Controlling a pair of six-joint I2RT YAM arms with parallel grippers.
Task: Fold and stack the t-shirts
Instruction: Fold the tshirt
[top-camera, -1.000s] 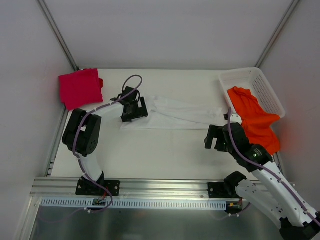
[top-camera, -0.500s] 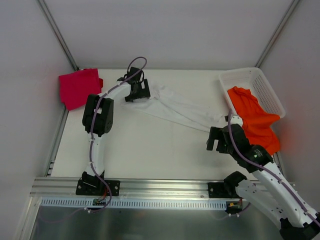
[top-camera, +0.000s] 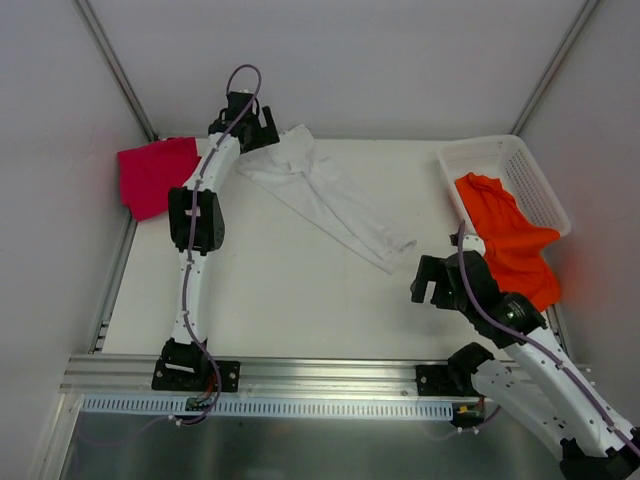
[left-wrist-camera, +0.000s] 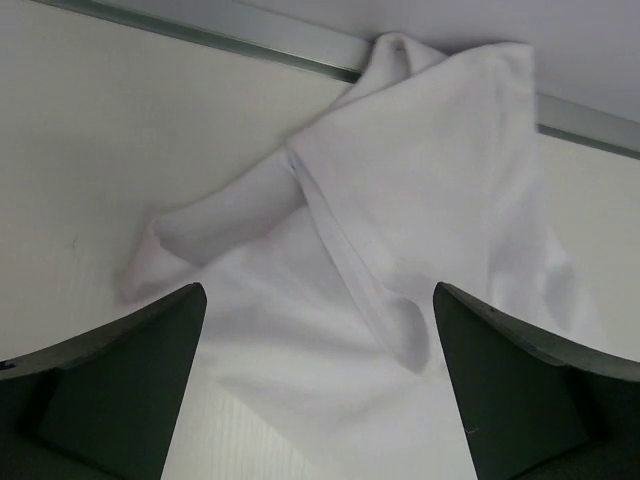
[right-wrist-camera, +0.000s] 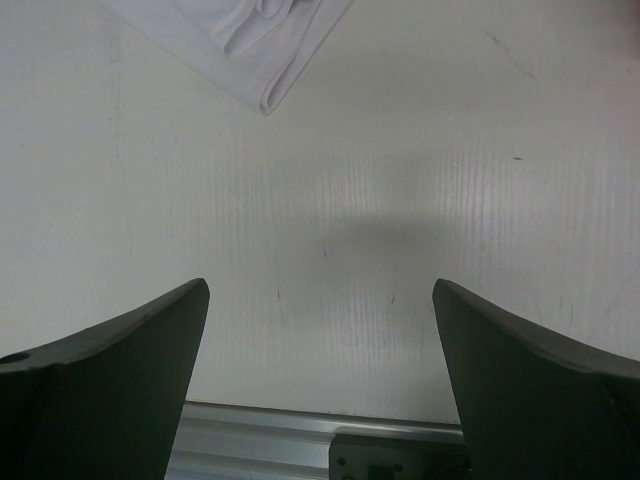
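Note:
A white t-shirt (top-camera: 330, 195) lies bunched in a long diagonal strip from the back wall towards the table's middle right. Its far end spreads under my left gripper (top-camera: 262, 137), which reaches out to the back wall. In the left wrist view the white t-shirt (left-wrist-camera: 420, 200) fills the space below my left gripper (left-wrist-camera: 318, 292), whose jaws stand wide open. The strip's near end (right-wrist-camera: 250, 40) shows beyond my right gripper (right-wrist-camera: 320, 288), open over bare table. My right gripper (top-camera: 430, 285) hovers at the right. A magenta-red t-shirt (top-camera: 155, 175) lies folded at the back left. An orange t-shirt (top-camera: 505, 235) hangs out of the basket.
The white lattice basket (top-camera: 540, 185) stands at the back right corner, against the right wall. A metal rail (left-wrist-camera: 200, 25) runs along the foot of the back wall. Another rail (right-wrist-camera: 300, 440) borders the table's near edge, below my right gripper.
My left arm has stretched from the table's middle left to the back wall. The white t-shirt's left end went with it, so the strip now lies diagonally. The right arm has barely moved.

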